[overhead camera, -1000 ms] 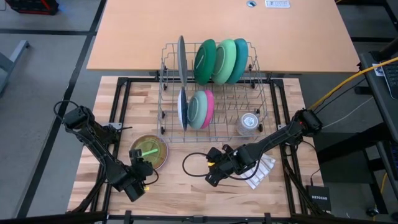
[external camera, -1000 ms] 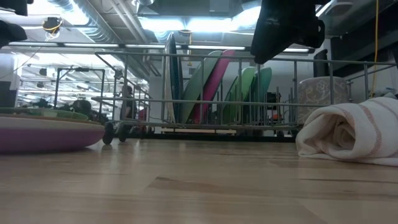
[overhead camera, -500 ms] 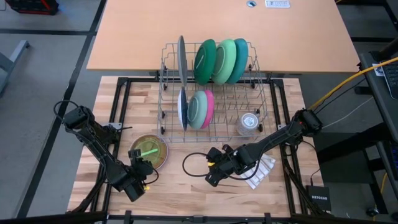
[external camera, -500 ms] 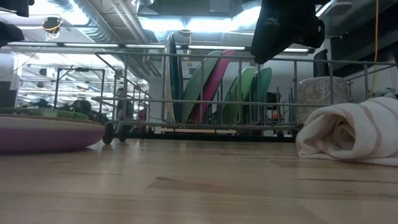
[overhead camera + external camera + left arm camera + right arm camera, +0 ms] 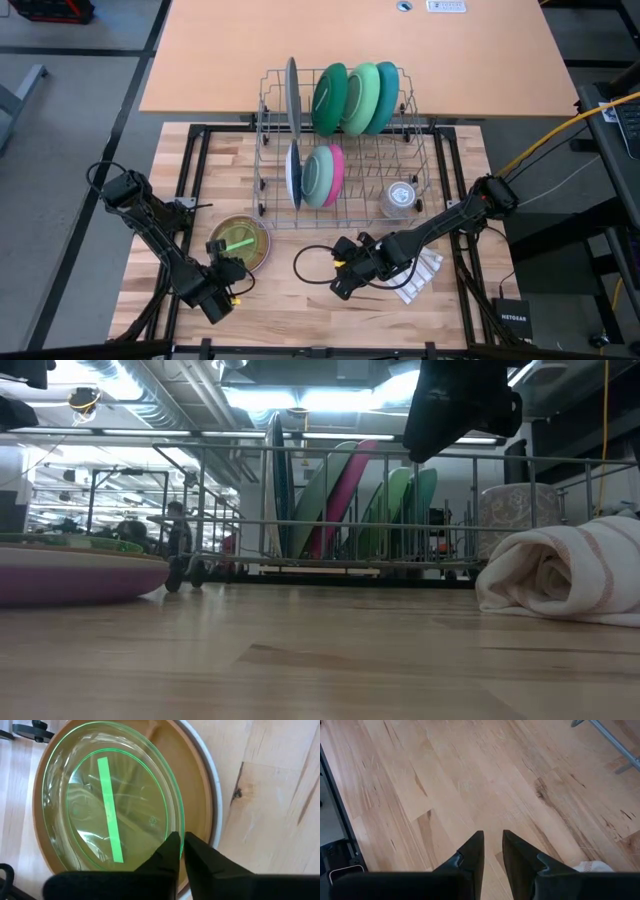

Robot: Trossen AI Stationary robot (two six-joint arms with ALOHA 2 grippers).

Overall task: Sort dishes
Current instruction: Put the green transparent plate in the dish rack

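A clear light green plate lies on top of a brown plate, which lies on a purple plate. This stack is at the table's near left. My left gripper is shut on the green plate's rim; in the high view the left gripper is at the stack's near edge. My right gripper hovers over bare wood near the table's middle, its fingers a narrow gap apart and empty; it also shows in the high view. Grey, green, teal, blue and pink dishes stand on edge in the wire rack. My left gripper pinches the light green plate's rim on the side nearest the arm, one finger over the plate's inside and one outside the rim. The fingers come from the table's near side, slanting down. The plate lies in the brown plate.
A small clear glass cup stands in the rack's near right corner. A rolled white striped cloth lies right of my right gripper; it also shows in the low view. A black cable loops above the wood between the arms.
Neither arm nor any dish has moved. In the low view a person far behind the table has walked toward the picture's left.
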